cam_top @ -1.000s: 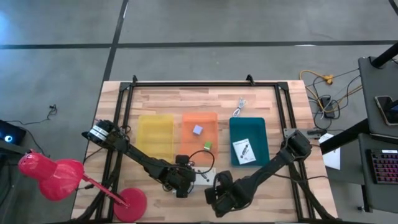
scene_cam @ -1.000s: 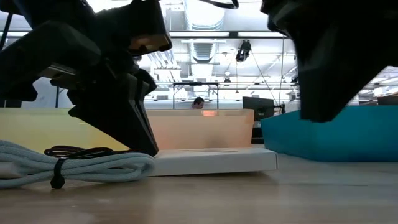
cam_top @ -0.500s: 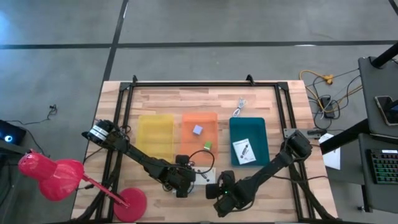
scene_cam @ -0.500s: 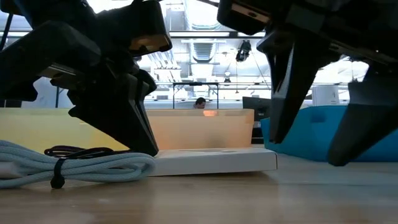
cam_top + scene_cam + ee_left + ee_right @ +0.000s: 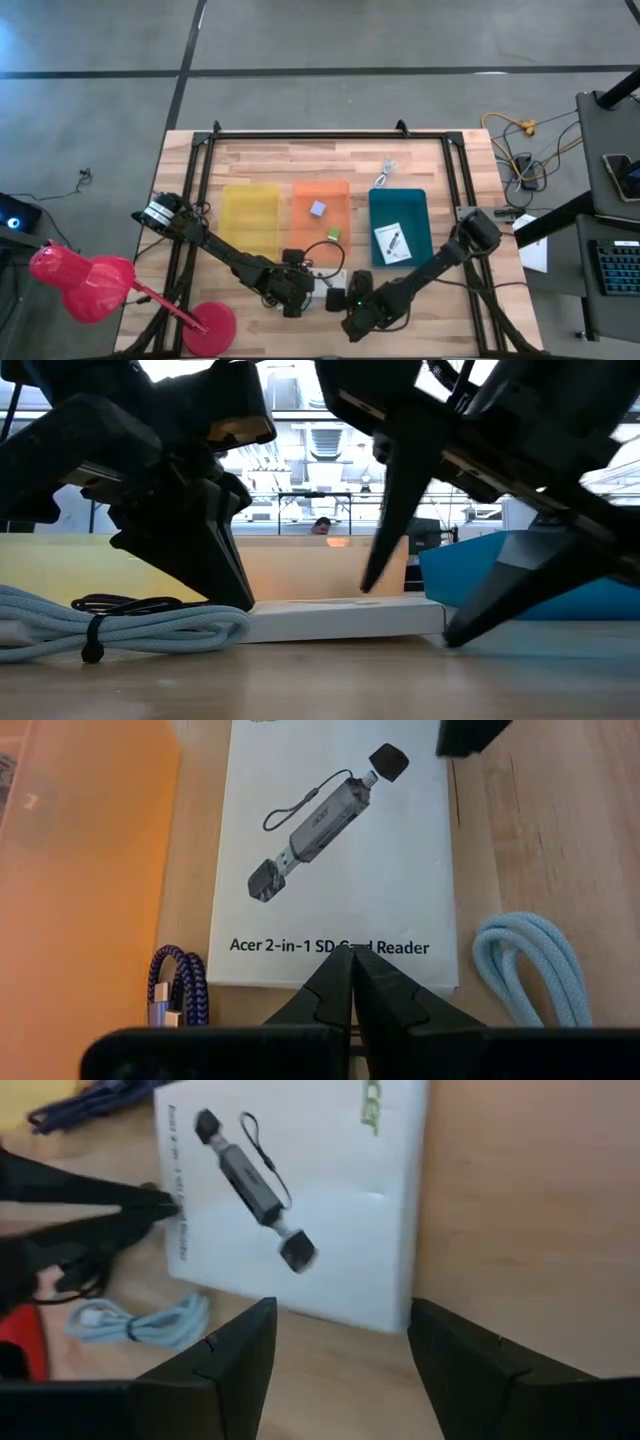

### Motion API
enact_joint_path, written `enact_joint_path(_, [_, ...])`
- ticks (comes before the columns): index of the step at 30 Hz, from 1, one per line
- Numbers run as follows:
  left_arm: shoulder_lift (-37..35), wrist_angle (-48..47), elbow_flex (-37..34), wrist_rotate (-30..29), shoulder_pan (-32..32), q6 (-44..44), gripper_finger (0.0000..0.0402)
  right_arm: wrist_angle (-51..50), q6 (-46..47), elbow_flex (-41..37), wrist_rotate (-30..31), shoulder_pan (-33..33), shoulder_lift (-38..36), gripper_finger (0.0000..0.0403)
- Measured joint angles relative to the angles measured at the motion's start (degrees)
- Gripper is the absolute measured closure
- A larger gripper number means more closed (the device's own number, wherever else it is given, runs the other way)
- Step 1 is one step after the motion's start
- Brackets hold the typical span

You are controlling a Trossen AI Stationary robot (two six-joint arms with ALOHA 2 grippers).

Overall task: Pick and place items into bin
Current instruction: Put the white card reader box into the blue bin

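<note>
Over the last second the right arm has swung in from the near table edge toward the flat white printed box (image 5: 335,283), and its gripper (image 5: 338,1342) now hangs over the box's near corner; the left arm has not shifted.

At the far left of the high view a red desk lamp (image 5: 85,287) stands on the wooden table (image 5: 300,165). Next come the three bins in a row: the translucent yellow bin (image 5: 249,215), which looks empty, then the orange bin (image 5: 320,195) holding a lavender cube (image 5: 317,209) and a green cube (image 5: 333,233), then the teal bin (image 5: 398,215) with a white printed card (image 5: 391,242) in it. A small silvery cable (image 5: 384,173) lies on the wood behind the teal bin.

In front of the bins, the left gripper (image 5: 350,982) rests with its fingers pressed together, tips down on the near edge of the white box, pinning it and holding nothing. Beside it lie a blue-and-black braided cable (image 5: 176,985) and a pale blue coiled cable (image 5: 530,965). The right gripper's fingers are spread wide, straddling the box's corner but not closed on it.

The step in hand looks like picking up the box while the left arm steadies it. The next move probably calls for lowering the spread fingers over the thin edge, closing, and lifting toward a bin once the left gripper lets go.
</note>
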Motion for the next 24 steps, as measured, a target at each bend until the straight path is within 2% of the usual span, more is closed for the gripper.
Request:
enact_joint_path(8, [0.0,-0.07,-0.09,-0.03,0.0,0.02,0.0402,1.68,-0.72,-2.06,0.8,-1.27,-0.21,0.0188])
enact_joint_path(13, [0.0,0.62,-0.15,-0.02,0.0,0.04,0.0401,1.9,-3.74,-2.21,3.35,-2.07,-0.11,0.0198])
enact_joint_path(16, [0.0,0.55,-0.2,0.0,-0.02,0.04,0.0401,1.29,-5.84,-1.84,4.59,-2.49,0.09,0.0225])
enact_joint_path(24, [0.02,1.39,-0.17,0.76,-0.07,0.06,0.0401,1.26,-6.37,-1.79,5.45,-2.48,0.29,0.0334])
